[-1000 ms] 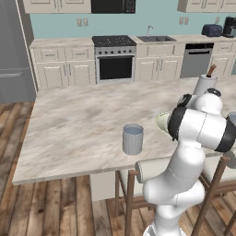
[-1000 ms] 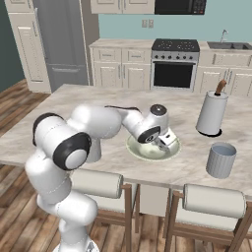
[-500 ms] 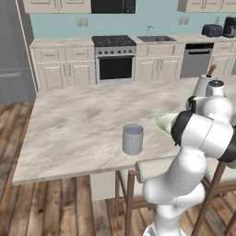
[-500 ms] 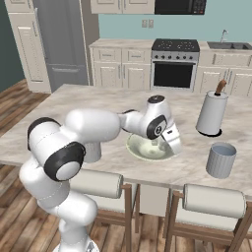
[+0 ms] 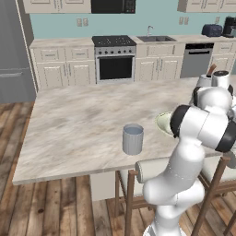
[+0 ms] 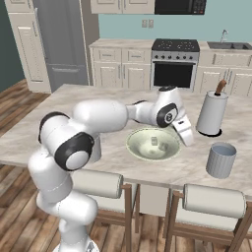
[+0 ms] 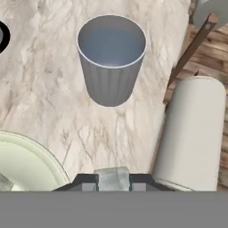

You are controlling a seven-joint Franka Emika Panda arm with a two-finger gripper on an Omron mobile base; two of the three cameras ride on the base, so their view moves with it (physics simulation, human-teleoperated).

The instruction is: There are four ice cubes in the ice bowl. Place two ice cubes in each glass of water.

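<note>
Above the tabletop (image 7: 40, 89), the hand (image 7: 113, 179) is pinching an ice cube (image 7: 113, 177), carrying it toward the water glass (image 7: 111, 58) at twelve o'clock, the ice bowl (image 7: 26, 164) lying at eight o'clock.

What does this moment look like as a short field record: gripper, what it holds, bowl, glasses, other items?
gripper: shut on an ice cube, beside the bowl's rim, facing the near glass
held item: ice cube, pale lump between the finger tips
ice bowl: on the island counter; at least one ice cube inside
near glass: upright, water visible, no ice seen in it
other glass: upright, farther along the counter
white holder: upright behind the near glass, brown-handled utensil in it
</note>
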